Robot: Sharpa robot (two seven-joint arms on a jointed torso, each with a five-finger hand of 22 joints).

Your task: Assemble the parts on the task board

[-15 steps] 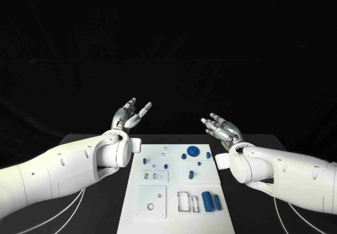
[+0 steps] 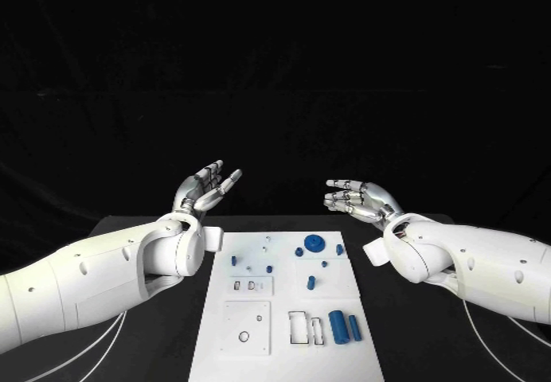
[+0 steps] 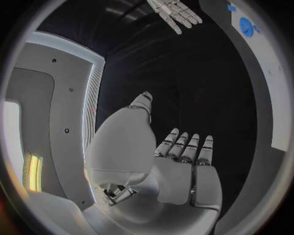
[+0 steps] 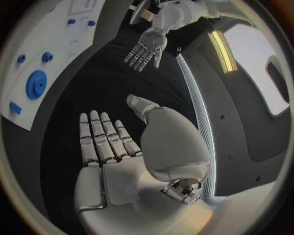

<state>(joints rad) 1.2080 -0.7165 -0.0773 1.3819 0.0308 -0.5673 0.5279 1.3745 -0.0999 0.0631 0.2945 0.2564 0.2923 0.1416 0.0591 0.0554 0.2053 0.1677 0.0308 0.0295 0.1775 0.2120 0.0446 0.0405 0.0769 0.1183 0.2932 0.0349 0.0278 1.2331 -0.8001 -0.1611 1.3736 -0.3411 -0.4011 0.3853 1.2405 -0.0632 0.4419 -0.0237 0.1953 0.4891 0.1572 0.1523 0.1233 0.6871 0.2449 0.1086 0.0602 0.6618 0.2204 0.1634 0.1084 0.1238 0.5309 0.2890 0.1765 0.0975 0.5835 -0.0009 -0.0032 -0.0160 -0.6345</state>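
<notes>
The white task board (image 2: 287, 306) lies flat in the middle of the black table. On it are a blue round disc (image 2: 314, 243), a large blue cylinder (image 2: 338, 324) with a slimmer one (image 2: 355, 329) beside it, and several small blue pegs such as one (image 2: 311, 282) mid-board. My left hand (image 2: 207, 188) is raised above the board's far left corner, fingers spread, holding nothing. My right hand (image 2: 358, 199) hovers above the far right corner, palm open and empty. The left wrist view shows my left hand (image 3: 181, 166) flat and the right hand (image 3: 176, 11) opposite it. The right wrist view shows my right hand (image 4: 113, 147), the left hand (image 4: 146, 48) and the disc (image 4: 36, 84).
Black table (image 2: 425, 318) runs along both sides of the board, with white cables (image 2: 109, 338) lying on it at the left. The near half of the board has rectangular recesses (image 2: 306, 328) and a square plate (image 2: 247, 328) with holes.
My right hand has turned so its fingers point toward the left hand, and it has shifted slightly sideways. The left hand has barely shifted. No part has moved.
</notes>
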